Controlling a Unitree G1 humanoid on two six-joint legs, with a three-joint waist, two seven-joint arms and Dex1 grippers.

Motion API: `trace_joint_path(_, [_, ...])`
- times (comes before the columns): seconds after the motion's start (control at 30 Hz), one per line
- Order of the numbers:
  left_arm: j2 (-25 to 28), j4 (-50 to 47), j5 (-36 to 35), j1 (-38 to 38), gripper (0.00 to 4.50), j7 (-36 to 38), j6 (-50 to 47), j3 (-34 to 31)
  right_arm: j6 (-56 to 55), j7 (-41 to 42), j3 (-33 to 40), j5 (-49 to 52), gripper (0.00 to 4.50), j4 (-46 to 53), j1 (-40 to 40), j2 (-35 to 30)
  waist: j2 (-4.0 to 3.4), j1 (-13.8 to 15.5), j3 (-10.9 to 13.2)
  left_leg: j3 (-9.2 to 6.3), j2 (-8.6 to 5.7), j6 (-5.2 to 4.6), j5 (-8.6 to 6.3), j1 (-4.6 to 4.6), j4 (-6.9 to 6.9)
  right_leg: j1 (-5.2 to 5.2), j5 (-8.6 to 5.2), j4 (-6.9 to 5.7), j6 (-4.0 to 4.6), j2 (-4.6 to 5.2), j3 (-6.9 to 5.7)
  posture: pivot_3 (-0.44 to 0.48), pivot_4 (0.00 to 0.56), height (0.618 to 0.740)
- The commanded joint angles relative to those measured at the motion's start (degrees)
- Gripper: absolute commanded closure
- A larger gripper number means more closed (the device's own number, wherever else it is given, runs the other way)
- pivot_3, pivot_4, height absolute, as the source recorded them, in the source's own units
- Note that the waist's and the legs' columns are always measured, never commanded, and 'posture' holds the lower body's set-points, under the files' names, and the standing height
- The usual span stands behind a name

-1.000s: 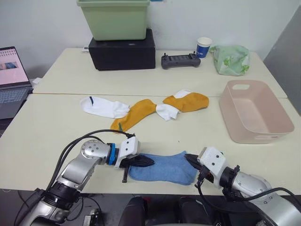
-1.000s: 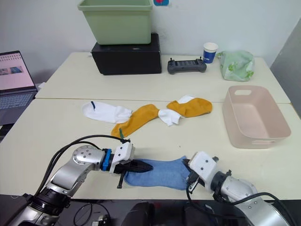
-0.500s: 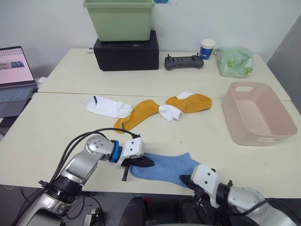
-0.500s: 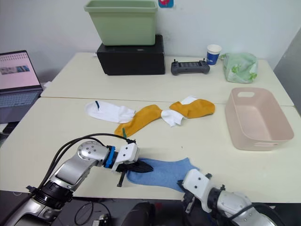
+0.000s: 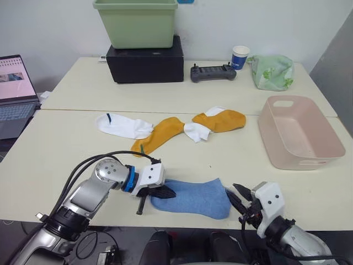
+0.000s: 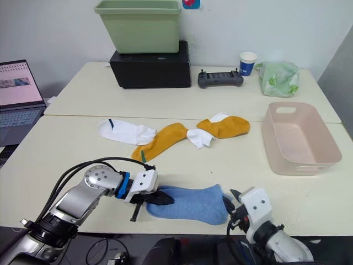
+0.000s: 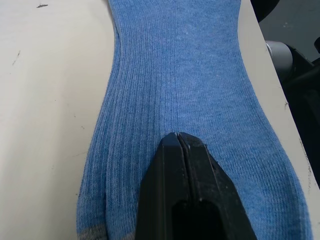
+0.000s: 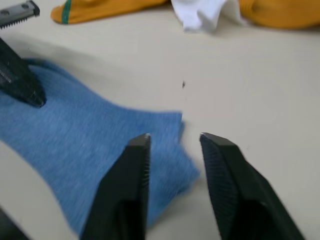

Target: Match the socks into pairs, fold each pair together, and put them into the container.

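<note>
With the left gripper [image 5: 165, 192] pressed down on the light blue knitted sock [image 5: 193, 197] at the table's six o'clock edge and the right gripper [image 8: 175, 150] apart beside it, a clumsy pull may drag the sock off the edge.

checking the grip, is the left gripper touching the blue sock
Touching. In the left wrist view the left gripper presses its shut fingertips onto the blue sock, no gap between them.
</note>
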State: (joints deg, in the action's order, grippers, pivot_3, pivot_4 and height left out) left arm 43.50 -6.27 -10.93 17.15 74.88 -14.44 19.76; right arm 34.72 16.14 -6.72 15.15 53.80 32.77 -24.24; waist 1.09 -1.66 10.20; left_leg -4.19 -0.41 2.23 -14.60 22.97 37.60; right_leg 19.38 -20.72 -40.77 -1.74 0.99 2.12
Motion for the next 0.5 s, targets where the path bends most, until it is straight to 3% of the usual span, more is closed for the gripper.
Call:
trace_joint_path(0.03, [0.0,0.0,1.9,-1.5,4.5,-1.0,-1.1,1.4,1.1,-1.5,-1.3,0.4,1.51,0.5,0.1,1.6,-0.02,0.0,0.0,0.01,0.0,0.0,0.0,-0.02,-0.02,0.0,0.0,0.0,0.0,0.0,0.02,0.0,0.15,0.72])
trace_joint_path(0.27, [-0.5,0.9,2.1,-1.6,4.5,-2.3,-0.5,0.8,6.3,-3.4,-7.1,-0.4,1.51,-3.2,-4.6,3.9,-0.07,0.0,-0.1,0.04,0.0,0.0,0.0,-0.05,-0.09,0.0,-0.04,0.03,-0.07,0.01,0.04,0.0,0.15,0.72])
trace_joint_path(0.37, [-0.5,1.3,2.0,-1.6,4.5,-2.6,-0.4,0.2,7.2,-3.6,-8.1,-0.7,2.13,-3.7,-6.1,3.5,-0.06,0.0,-0.1,0.04,-0.01,0.0,0.0,-0.05,-0.1,0.01,-0.05,0.03,-0.08,0.02,0.04,0.0,0.15,0.72])
trace_joint_path(0.5, [-0.6,1.2,1.4,-2.4,4.5,-3.8,-0.7,-0.8,7.5,-3.6,-5.0,1.0,3.6,-3.5,-7.5,4.1,-0.07,0.0,-0.1,0.04,-0.01,0.0,0.0,-0.05,-0.1,0.0,-0.05,0.05,-0.09,0.02,0.04,0.0,0.15,0.72])
